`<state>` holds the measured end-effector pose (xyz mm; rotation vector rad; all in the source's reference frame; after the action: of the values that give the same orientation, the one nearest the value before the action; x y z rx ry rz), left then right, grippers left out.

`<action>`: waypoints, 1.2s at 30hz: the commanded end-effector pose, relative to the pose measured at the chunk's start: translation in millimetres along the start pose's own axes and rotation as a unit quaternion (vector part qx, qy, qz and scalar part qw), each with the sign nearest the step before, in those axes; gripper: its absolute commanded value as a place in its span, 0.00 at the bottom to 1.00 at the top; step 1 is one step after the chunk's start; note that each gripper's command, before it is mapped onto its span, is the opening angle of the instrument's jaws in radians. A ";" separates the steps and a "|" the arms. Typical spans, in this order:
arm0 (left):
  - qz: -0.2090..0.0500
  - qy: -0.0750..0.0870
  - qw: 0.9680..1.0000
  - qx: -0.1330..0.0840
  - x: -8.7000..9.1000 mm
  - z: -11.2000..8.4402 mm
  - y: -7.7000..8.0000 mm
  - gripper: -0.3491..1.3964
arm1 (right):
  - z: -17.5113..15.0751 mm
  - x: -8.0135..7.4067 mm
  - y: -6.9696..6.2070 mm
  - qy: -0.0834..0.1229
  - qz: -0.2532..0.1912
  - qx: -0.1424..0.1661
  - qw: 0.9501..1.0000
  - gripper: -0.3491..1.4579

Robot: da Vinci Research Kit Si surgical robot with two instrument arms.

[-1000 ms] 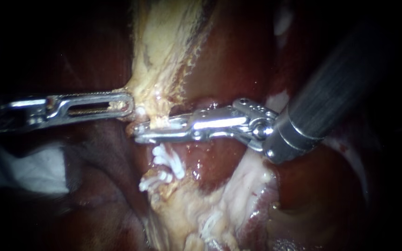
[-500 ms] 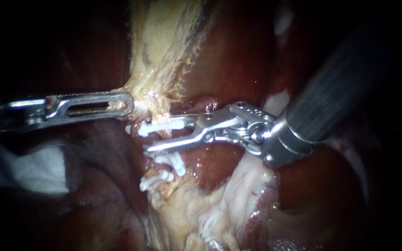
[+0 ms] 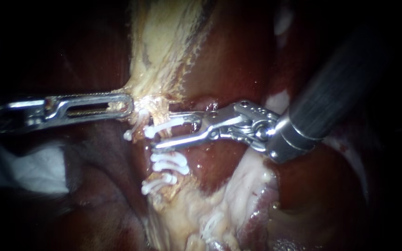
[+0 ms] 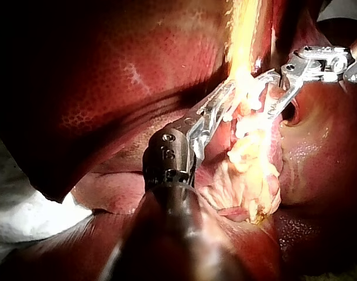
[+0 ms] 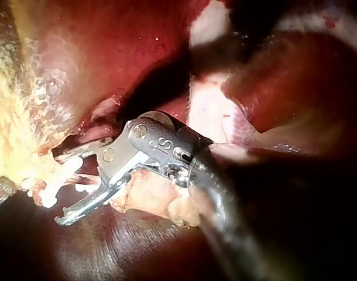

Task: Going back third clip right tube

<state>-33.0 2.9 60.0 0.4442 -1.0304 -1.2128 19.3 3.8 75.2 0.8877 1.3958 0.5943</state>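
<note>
A pale yellow tube (image 3: 157, 104) runs down the middle of the endoscope view over the dark red liver (image 3: 238, 56). My left instrument (image 3: 127, 105) has its slotted jaws shut on the tube's left edge. My right instrument (image 3: 164, 131) stands open, its jaws to either side of a white clip (image 3: 166, 124) that sits across the tube. Two more white clips (image 3: 168, 161) (image 3: 158, 182) lie on the tube just below. The right wrist view shows my right instrument (image 5: 57, 188) with a wide gap between its jaws, and white clips (image 5: 50, 186) in it. The left instrument (image 4: 225, 99) grips the yellow strand.
A white gauze (image 3: 33, 169) lies at the left under the left shaft. Pale fatty tissue (image 3: 238, 186) spreads below the right instrument's wrist. The right instrument's thick dark shaft (image 3: 336, 88) fills the upper right. Liver lobes surround the tube on both sides.
The right instrument's jaws, which lay together across the tube a second ago, have opened and drawn slightly right, leaving a white clip on the tube. The left instrument has held still.
</note>
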 end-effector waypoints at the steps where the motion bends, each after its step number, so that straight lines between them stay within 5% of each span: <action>1: 0.000 0.000 1.000 0.000 0.0 0.0 0.0 0.00 | -0.2 0.0 -0.1 0.000 0.000 0.001 1.000 0.52; 12: 0.000 0.000 1.000 0.001 0.0 -0.1 0.1 0.00 | -3.3 -0.6 -1.4 -0.003 -0.033 0.006 0.999 0.52; 19: 0.000 0.001 1.000 0.001 0.0 -0.2 0.2 0.00 | -7.9 -1.0 -3.5 -0.012 -0.088 0.001 0.996 0.52; 26: 0.000 0.000 1.000 0.001 0.0 -0.1 0.3 0.00 | -13.7 0.0 -6.2 -0.061 -0.153 -0.015 0.986 0.52; 36: 0.000 0.000 1.000 0.001 0.0 0.0 0.3 0.00 | -16.8 3.1 -9.5 -0.075 -0.225 -0.012 0.971 0.52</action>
<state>-32.8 3.0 60.2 0.4462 -1.0314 -1.2109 1.7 3.9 66.2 0.5478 1.3912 0.1882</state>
